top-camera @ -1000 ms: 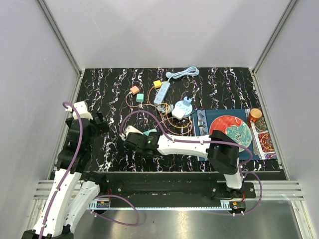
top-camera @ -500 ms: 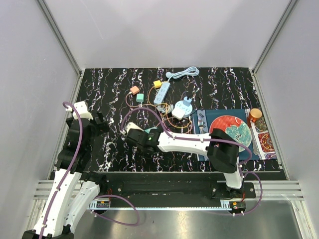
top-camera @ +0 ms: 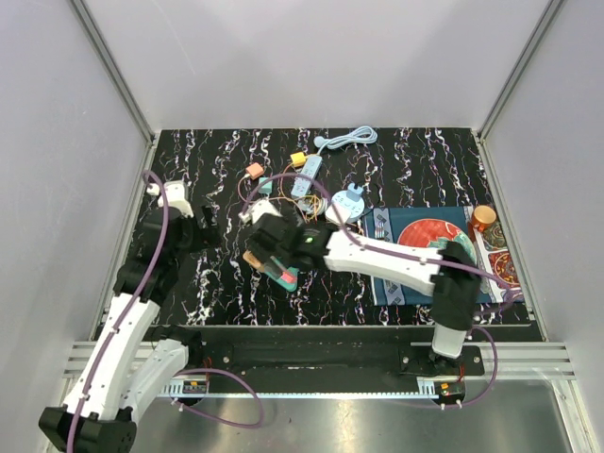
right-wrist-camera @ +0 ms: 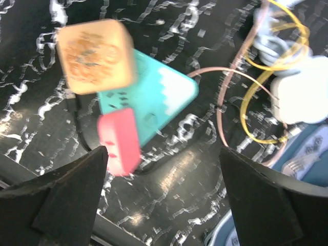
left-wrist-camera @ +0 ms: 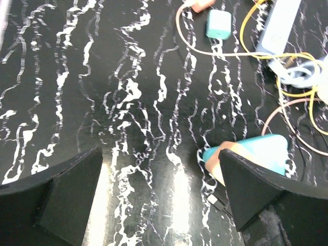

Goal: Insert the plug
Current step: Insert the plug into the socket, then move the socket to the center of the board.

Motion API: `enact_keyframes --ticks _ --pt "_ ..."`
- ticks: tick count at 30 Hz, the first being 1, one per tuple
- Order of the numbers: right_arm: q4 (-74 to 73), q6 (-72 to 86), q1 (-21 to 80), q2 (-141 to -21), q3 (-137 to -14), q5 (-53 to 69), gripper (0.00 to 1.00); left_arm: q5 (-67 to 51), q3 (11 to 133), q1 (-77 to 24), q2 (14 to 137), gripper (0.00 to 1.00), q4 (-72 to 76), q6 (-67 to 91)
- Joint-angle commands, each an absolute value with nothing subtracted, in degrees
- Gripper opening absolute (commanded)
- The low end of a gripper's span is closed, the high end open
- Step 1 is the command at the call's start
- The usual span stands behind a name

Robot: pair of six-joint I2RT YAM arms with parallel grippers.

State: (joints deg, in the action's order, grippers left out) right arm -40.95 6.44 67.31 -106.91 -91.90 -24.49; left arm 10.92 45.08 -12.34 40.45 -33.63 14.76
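The right arm has swung toward the back since a second ago, and the right claw (right-wrist-camera: 164, 154) has released over the teal power strip (right-wrist-camera: 154, 97).

Left of the strip, the left claw (left-wrist-camera: 160, 164) hangs over bare black marbled surface (top-camera: 217, 283), spread wide and holding nothing. At the strip's left end sits a tan plug (right-wrist-camera: 95, 48), blurred in the wrist view, with a pink plug (right-wrist-camera: 119, 141) against the strip's near edge just beside it. Whether either one's prongs are seated in a socket I cannot tell. Directly above the strip, the right claw's two fingers (right-wrist-camera: 66, 195) stand far apart and touch neither plug. Right of the strip lie a looped yellow cable (right-wrist-camera: 245, 115) and a white adapter (right-wrist-camera: 302, 97), and further right a red patterned plate (top-camera: 429, 231).
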Motion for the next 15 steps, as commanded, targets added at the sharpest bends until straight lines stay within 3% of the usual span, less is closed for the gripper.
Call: enact_keyframes --ticks 1,6,15 --pt "-39.64 11.24 62.33 -93.62 -83.19 -30.14 0.98 6.40 50.62 -16.33 44.02 0.99 -34.80 15.46" --pt "-33.85 17.04 53.72 -78.44 -69.37 -30.32 1.00 14.84 54.49 -34.34 52.10 0.99 -36.56 19.41" --pt "-23.30 18.81 51.50 -61.79 -51.52 -32.52 1.00 33.37 67.40 -58.35 78.20 0.99 -42.35 20.39"
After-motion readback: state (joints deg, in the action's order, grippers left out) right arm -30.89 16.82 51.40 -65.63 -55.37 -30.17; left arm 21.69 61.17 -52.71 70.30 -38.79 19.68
